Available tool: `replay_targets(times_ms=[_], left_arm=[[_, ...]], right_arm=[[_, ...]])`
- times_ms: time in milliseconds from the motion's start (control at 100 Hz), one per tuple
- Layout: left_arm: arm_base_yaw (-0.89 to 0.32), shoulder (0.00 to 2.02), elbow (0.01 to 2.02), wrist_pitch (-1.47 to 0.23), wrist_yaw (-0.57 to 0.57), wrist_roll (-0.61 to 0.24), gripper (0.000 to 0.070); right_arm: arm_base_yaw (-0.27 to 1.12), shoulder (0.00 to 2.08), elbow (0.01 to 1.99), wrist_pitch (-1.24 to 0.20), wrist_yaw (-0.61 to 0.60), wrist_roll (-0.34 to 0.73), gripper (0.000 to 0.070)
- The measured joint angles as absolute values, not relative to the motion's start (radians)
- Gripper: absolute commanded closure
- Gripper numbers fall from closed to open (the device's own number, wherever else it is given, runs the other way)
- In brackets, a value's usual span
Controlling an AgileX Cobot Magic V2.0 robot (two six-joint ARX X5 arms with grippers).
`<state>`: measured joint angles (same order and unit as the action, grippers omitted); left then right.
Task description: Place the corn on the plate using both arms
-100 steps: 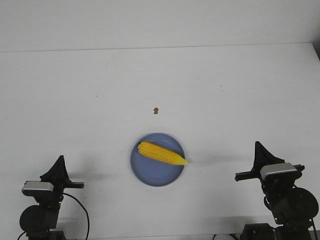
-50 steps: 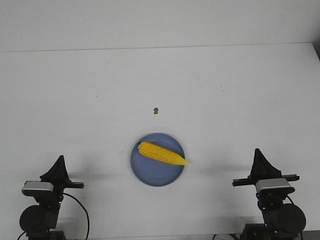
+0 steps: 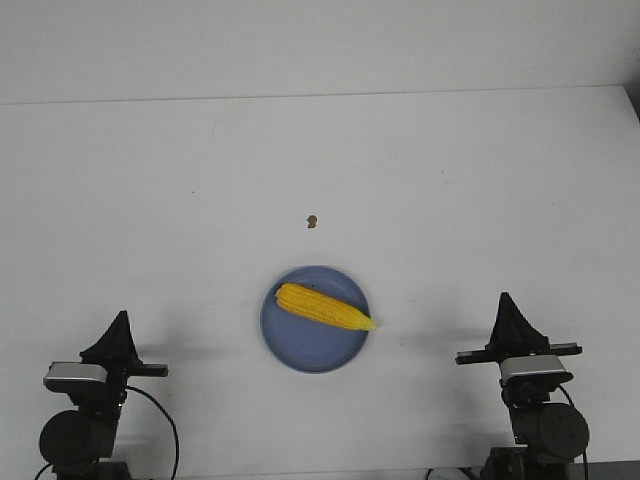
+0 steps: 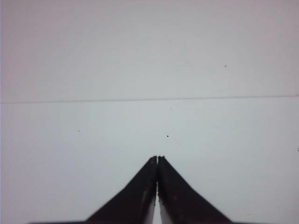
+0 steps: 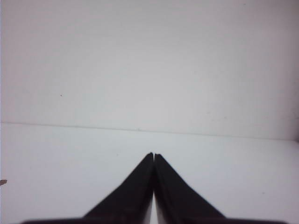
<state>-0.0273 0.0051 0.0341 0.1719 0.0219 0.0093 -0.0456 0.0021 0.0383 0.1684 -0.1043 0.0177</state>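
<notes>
The yellow corn [image 3: 324, 307] lies across the light blue plate [image 3: 305, 350] near the table's front middle, its pointed end over the plate's right rim. My left gripper [image 3: 120, 318] is shut and empty at the front left, well apart from the plate. My right gripper [image 3: 505, 299] is shut and empty at the front right, also apart from the plate. In the left wrist view the gripper [image 4: 158, 157] shows its jaws closed over bare table. In the right wrist view the gripper [image 5: 153, 154] shows the same. Neither wrist view shows the corn or plate.
A tiny brown speck [image 3: 312, 221] lies on the white table [image 3: 450, 200] behind the plate. The table's far edge meets a pale wall.
My right arm has drawn back and lowered toward the front edge, shifting a little left. The left arm, corn and plate have not moved.
</notes>
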Motion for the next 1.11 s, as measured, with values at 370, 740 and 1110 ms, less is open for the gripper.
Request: replay_targets(times_ms=[370, 740, 1110], left_arm=[[-0.027, 0.005, 0.034, 0.172, 0.022, 0.009, 0.0694], [-0.027, 0.005, 0.034, 0.172, 0.022, 0.009, 0.0694], [-0.027, 0.005, 0.034, 0.172, 0.022, 0.009, 0.0694]], right_arm=[[-0.027, 0.002, 0.015, 0.221, -0.104, 0.049, 0.0698], [-0.027, 0.002, 0.015, 0.222, -0.104, 0.049, 0.0698], [-0.027, 0.002, 0.015, 0.222, -0.104, 0.049, 0.0698]])
